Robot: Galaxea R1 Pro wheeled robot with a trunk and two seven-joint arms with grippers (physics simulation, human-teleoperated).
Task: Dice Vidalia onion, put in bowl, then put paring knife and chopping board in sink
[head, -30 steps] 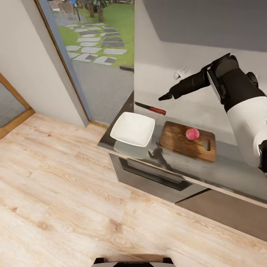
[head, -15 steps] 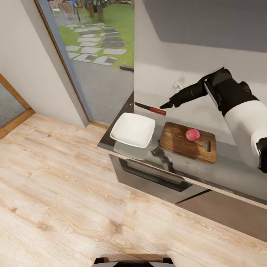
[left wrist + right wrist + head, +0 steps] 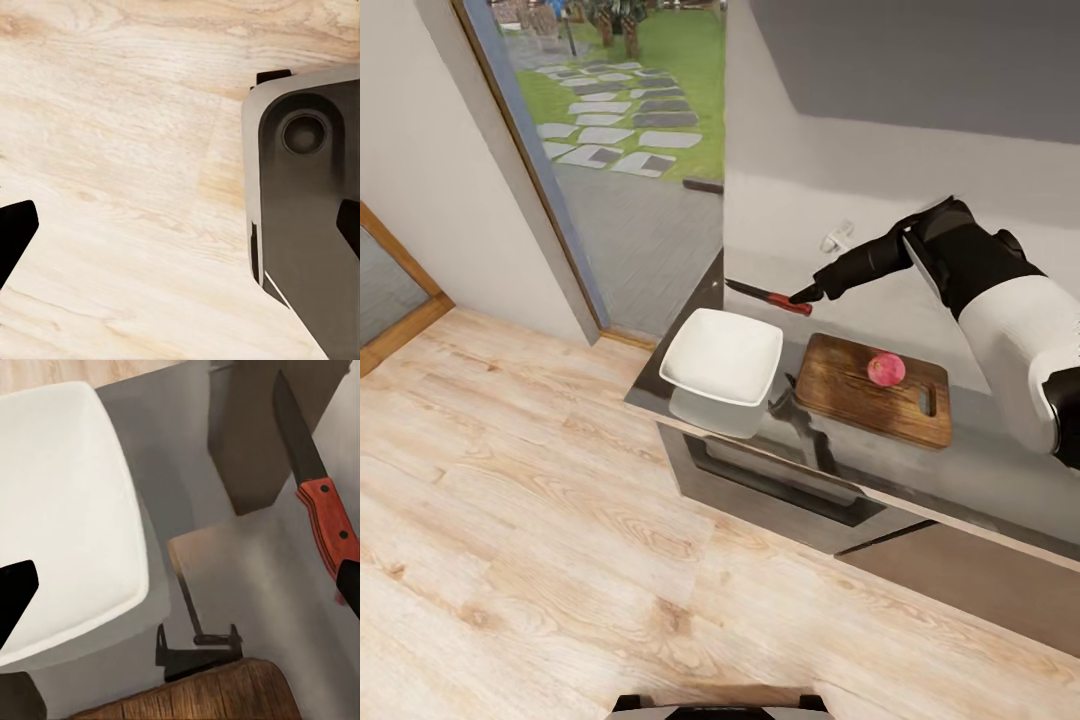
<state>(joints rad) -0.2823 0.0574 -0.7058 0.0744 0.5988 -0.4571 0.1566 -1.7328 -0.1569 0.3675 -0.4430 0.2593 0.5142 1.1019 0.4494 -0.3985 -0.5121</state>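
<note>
while right gripper [image 3: 800, 298] spread at paring knife [image 3: 768, 296], grey countertop [image 3: 980, 470] meets wood floor [image 3: 510, 520]; left jaws spread.

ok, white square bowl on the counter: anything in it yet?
Empty. The glossy white square bowl shows a bare interior; the round pinkish-red onion sits whole on the brown wooden board.

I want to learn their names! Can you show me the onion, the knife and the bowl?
onion [image 3: 886, 369], head view, middle of the ball.
knife [image 3: 327, 520], right wrist view, red handle.
bowl [image 3: 721, 356], head view, inside bottom.
</note>
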